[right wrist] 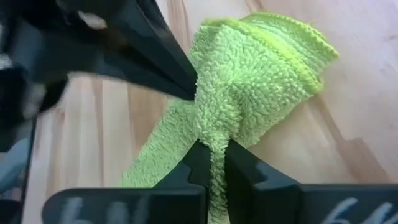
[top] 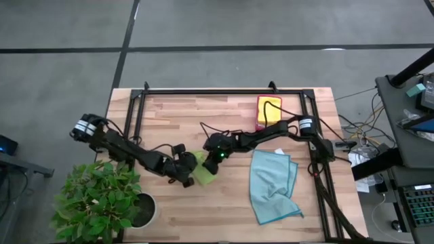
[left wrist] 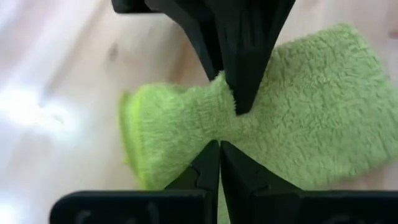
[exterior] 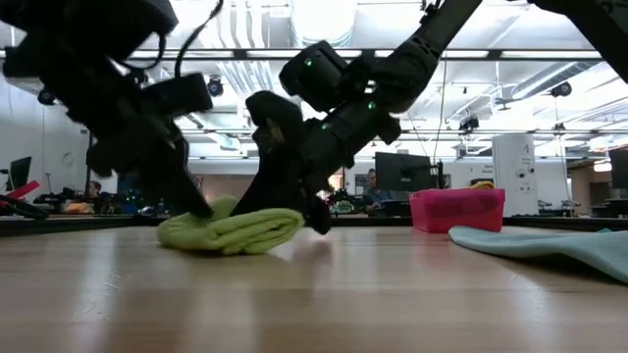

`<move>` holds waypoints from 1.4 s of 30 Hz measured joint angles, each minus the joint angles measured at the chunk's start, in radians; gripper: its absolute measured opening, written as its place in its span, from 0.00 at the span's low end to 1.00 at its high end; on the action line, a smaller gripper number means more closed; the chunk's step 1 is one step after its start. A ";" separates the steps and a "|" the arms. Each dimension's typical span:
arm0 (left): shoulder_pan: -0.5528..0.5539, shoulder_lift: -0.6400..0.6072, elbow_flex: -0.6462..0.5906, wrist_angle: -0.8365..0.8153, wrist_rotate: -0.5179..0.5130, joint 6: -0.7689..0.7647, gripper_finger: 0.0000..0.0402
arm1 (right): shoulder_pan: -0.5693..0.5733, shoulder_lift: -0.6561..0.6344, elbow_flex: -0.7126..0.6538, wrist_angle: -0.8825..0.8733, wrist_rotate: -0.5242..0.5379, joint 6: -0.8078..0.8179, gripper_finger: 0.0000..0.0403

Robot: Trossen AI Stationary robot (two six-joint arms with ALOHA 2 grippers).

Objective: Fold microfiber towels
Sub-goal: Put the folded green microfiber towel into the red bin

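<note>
You have the wooden table (top: 203, 210) filling mid-frame in the high view, a light blue towel (top: 272, 184) spread right of centre and a pink tray (top: 268, 112) above it. Just left of centre lies the bunched green towel (top: 203, 169). Your left gripper (top: 185, 172) has its jaws shut and empty just over its left side; your right gripper (top: 213, 160) has its jaws pinched on its upper right.
</note>
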State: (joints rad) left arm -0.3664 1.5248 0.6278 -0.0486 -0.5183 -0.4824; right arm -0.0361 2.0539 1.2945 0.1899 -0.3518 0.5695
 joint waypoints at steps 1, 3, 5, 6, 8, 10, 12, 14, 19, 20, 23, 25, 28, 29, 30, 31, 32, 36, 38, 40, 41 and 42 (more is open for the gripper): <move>0.000 -0.018 0.003 -0.010 -0.012 0.018 0.00 | -0.002 -0.012 0.000 -0.018 0.002 -0.013 0.04; 0.000 -0.055 0.009 -0.013 -0.043 0.055 0.00 | -0.007 -0.046 0.000 -0.069 0.004 -0.036 0.04; 0.000 -0.103 0.009 -0.015 -0.075 0.099 0.00 | -0.016 -0.088 0.000 -0.117 0.004 -0.057 0.03; 0.000 -0.124 0.009 -0.014 -0.092 0.120 0.00 | -0.021 -0.106 0.000 -0.151 0.007 -0.067 0.03; 0.000 -0.173 0.008 -0.015 -0.124 0.155 0.00 | -0.034 -0.146 -0.003 -0.214 0.021 -0.090 0.03; -0.002 -0.216 0.009 -0.011 -0.149 0.184 0.00 | -0.047 -0.187 -0.006 -0.283 0.043 -0.114 0.03; -0.003 -0.259 0.009 -0.013 -0.170 0.215 0.00 | -0.063 -0.237 -0.007 -0.346 0.065 -0.131 0.03; -0.004 -0.291 0.009 -0.004 -0.175 0.239 0.00 | -0.083 -0.292 -0.008 -0.407 0.091 -0.154 0.03; -0.007 -0.335 0.008 0.006 -0.183 0.262 0.00 | -0.143 -0.436 -0.046 -0.557 0.201 -0.188 0.03; -0.007 -0.336 0.008 0.007 -0.183 0.263 0.00 | -0.161 -0.471 -0.062 -0.573 0.220 -0.188 0.03; -0.007 -0.333 0.007 0.013 -0.183 0.263 0.00 | -0.219 -0.577 -0.127 -0.581 0.267 -0.170 0.03; -0.007 -0.326 0.007 0.010 -0.183 0.263 0.00 | -0.267 -0.646 -0.187 -0.567 0.273 -0.148 0.03; -0.007 -0.318 0.007 0.011 -0.183 0.278 0.00 | -0.351 -0.740 -0.289 -0.526 0.274 -0.094 0.03; -0.007 -0.318 0.007 0.017 -0.185 0.287 0.00 | -0.380 -0.770 -0.323 -0.510 0.274 -0.076 0.03; -0.007 -0.319 0.008 0.024 -0.193 0.301 0.00 | -0.410 -0.799 -0.357 -0.493 0.274 -0.056 0.03; -0.007 -0.319 0.008 0.028 -0.199 0.312 0.00 | -0.441 -0.827 -0.388 -0.479 0.273 -0.042 0.03; -0.006 -0.320 0.008 0.031 -0.204 0.329 0.00 | -0.471 -0.852 -0.418 -0.466 0.269 -0.030 0.03; -0.006 -0.323 0.014 0.069 -0.223 0.376 0.00 | -0.584 -0.941 -0.521 -0.432 0.243 0.019 0.03; -0.006 -0.323 0.014 0.088 -0.223 0.412 0.00 | -0.630 -0.970 -0.559 -0.431 0.243 0.025 0.03; -0.006 -0.323 0.016 0.110 -0.225 0.445 0.00 | -0.669 -0.986 -0.593 -0.434 0.241 0.026 0.03; -0.006 -0.324 0.018 0.116 -0.228 0.468 0.00 | -0.686 -0.990 -0.607 -0.434 0.240 0.026 0.03; -0.006 -0.323 0.022 0.120 -0.232 0.490 0.00 | -0.701 -0.991 -0.618 -0.432 0.240 0.026 0.03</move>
State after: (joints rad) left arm -0.3725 1.2015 0.6497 0.0714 -0.7502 0.0076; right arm -0.7373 1.0630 0.6769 -0.2426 -0.1119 0.5953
